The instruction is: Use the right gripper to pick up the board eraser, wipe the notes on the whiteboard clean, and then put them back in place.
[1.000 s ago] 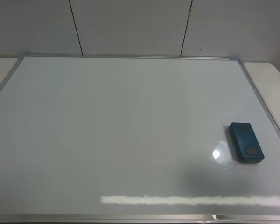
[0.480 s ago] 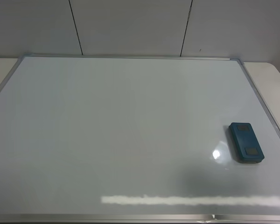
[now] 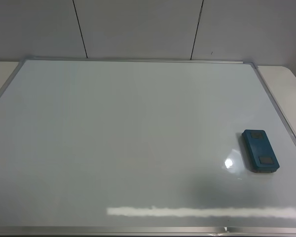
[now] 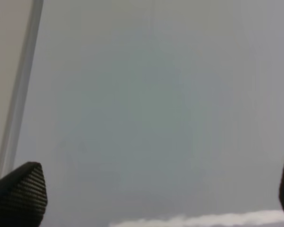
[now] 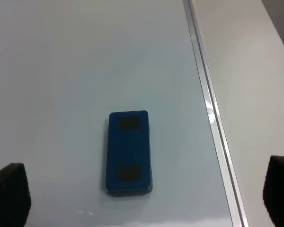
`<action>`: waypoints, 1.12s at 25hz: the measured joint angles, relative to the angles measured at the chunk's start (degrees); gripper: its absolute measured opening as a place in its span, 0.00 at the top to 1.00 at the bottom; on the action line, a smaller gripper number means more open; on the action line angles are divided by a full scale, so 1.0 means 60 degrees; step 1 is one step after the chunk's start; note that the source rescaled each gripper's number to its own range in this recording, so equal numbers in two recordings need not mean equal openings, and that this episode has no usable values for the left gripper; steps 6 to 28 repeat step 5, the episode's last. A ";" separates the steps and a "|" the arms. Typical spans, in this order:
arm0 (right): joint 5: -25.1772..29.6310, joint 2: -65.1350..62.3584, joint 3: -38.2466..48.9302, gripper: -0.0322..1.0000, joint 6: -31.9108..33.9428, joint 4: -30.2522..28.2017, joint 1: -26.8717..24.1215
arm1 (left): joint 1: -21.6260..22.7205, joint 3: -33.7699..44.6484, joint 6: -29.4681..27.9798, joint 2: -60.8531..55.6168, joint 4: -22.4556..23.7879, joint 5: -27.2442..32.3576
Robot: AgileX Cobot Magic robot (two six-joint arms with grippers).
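The teal-blue board eraser (image 3: 260, 150) lies flat on the whiteboard (image 3: 133, 138) near its right edge. It also shows in the right wrist view (image 5: 128, 152), ahead of my right gripper (image 5: 144, 196), whose two black fingertips (image 5: 9, 191) stand wide apart and hold nothing. My left gripper (image 4: 156, 194) is open and empty over bare board near the silver frame (image 4: 20, 90). No notes show on the whiteboard. Neither gripper shows in the exterior high view.
The silver frame (image 3: 278, 106) runs close to the right of the eraser, with beige table (image 3: 286, 86) beyond it. A grey panelled wall (image 3: 138, 27) stands behind the board. A bright light glare (image 3: 202, 211) streaks the board's front.
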 joint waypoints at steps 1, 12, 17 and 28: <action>0.0000 0.0000 0.0000 0.03 0.0000 0.0000 0.0000 | 0.0000 0.0000 0.0000 0.0000 0.0000 0.0000; 0.0000 0.0000 0.0000 0.03 0.0000 0.0000 0.0000 | 0.0000 0.0000 0.0000 0.0000 0.0000 0.0000; 0.0000 0.0000 0.0000 0.03 0.0000 0.0000 0.0000 | 0.0000 0.0000 0.0000 0.0000 0.0000 0.0000; 0.0000 0.0000 0.0000 0.03 0.0000 0.0000 0.0000 | 0.0000 0.0000 0.0000 0.0000 0.0000 0.0000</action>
